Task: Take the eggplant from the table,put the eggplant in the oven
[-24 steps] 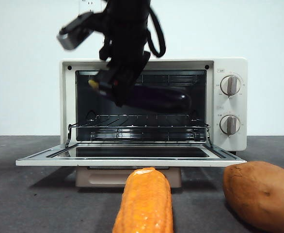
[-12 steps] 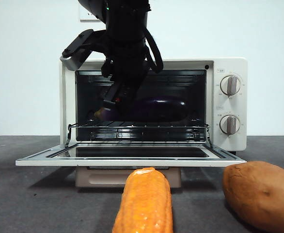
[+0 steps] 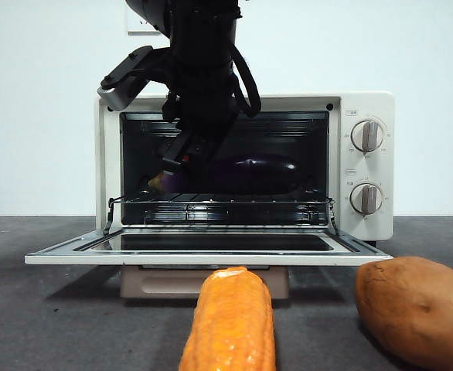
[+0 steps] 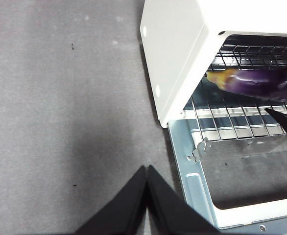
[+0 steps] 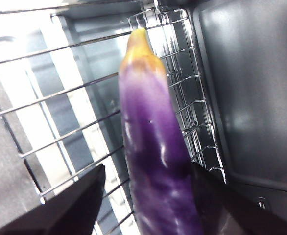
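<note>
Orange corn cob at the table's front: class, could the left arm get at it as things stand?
Probably yes. The orange corn cob lies in the open, nothing on it. The left gripper, jaws shut, hangs idle over the dark grey table, and the right gripper is up inside the cream-white oven.

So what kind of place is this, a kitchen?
Probably a robot test table set up like a kitchen, not a real one: a toaster oven on a bare grey table before a blank white wall, with corn cob and sweet potato laid out.

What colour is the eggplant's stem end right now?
Yellow to brownish-orange, fading into the purple skin of the eggplant; clearest in the right wrist view.
</note>
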Available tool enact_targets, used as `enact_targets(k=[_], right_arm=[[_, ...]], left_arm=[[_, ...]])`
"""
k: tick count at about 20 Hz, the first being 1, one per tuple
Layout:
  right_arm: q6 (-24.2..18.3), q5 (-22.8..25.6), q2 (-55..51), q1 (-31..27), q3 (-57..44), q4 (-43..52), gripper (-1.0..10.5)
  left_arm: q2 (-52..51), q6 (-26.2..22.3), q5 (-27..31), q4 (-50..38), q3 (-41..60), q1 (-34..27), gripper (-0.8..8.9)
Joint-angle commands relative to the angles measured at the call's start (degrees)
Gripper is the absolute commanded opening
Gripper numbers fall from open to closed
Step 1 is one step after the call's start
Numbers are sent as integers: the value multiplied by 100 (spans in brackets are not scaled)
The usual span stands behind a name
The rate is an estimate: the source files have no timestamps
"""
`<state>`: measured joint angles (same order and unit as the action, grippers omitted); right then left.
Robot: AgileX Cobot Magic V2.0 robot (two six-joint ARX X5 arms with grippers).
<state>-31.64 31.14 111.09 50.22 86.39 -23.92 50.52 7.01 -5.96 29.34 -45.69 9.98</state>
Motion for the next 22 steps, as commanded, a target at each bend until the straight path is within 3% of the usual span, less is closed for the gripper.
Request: enact_targets(k=[1,11,15,22], right_arm=[[103,22,92,72,68,31,279],[197,37,-568,492,68,-308,268],[570,-31,-1209,717,68,-918,258],[1397,-911,-2625,1172,68,-2065,212]], left_arm=[[116,15,-26,-61,-26,0,6],[651,4,-214,-68,-26,0,6],[1113,-76,-531,-57,-26,0,6],[2173,-234,-844,-68,-26,-2,6]])
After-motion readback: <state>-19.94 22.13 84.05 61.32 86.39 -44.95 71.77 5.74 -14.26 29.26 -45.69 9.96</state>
